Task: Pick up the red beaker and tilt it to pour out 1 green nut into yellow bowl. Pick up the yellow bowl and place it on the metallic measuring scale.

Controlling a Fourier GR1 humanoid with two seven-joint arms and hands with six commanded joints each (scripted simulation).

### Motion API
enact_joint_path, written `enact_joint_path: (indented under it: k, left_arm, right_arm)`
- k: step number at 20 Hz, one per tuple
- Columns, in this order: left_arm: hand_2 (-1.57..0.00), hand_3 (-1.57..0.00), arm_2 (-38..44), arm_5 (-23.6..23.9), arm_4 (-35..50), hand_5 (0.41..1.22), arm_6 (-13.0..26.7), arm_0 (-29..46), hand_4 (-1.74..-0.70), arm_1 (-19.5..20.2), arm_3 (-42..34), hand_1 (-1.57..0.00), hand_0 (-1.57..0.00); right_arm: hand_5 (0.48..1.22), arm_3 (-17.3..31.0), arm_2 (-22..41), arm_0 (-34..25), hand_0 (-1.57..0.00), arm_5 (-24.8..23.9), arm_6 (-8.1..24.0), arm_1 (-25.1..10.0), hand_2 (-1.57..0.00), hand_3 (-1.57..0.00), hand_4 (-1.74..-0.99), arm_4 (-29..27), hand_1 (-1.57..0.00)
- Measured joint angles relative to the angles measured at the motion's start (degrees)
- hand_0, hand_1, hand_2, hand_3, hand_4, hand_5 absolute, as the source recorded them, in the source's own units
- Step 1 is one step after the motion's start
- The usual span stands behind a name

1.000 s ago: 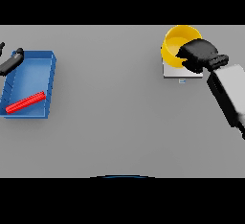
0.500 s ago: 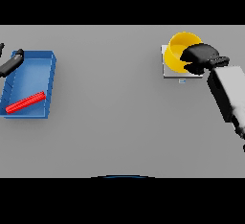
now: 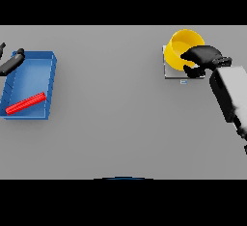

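Observation:
The yellow bowl sits on the metallic measuring scale at the far right of the table. My right hand is at the bowl's right rim, fingers reaching over the rim and thumb below it on the outside, clear of the wall. The red beaker lies on its side in the blue tray at the left. My left hand hangs at the tray's far left corner with relaxed fingers, holding nothing. No green nut shows.
Bare grey table spreads between the blue tray and the scale. My right forearm slants in from the lower right toward the scale.
The bowl has tipped up onto its edge on the scale, with my right hand staying on its rim. The left hand and the beaker have not moved.

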Motion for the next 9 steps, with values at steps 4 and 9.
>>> enact_joint_path:
  k: [4, 9]
  left_arm:
    - [0.0, 0.0, -0.4, 0.6, -0.6, 0.7, -0.1, 0.0, -0.72, -0.2, -0.2, 0.0, 0.0]
    - [0.0, 0.0, -0.1, 0.2, -0.3, 0.693, 0.1, -0.6, -0.72, -0.4, 0.1, 0.0, 0.0]
  right_arm:
    - [0.827, 0.0, 1.3, -0.1, -0.12, -0.5, -2.2, -0.5, -0.31, -0.41, -1.456, 1.2, -0.19]
    - [0.759, 0.9, 1.2, 0.0, -0.04, 1.1, -0.3, -0.4, -0.1, -0.27, -1.41, 1.2, -0.06]
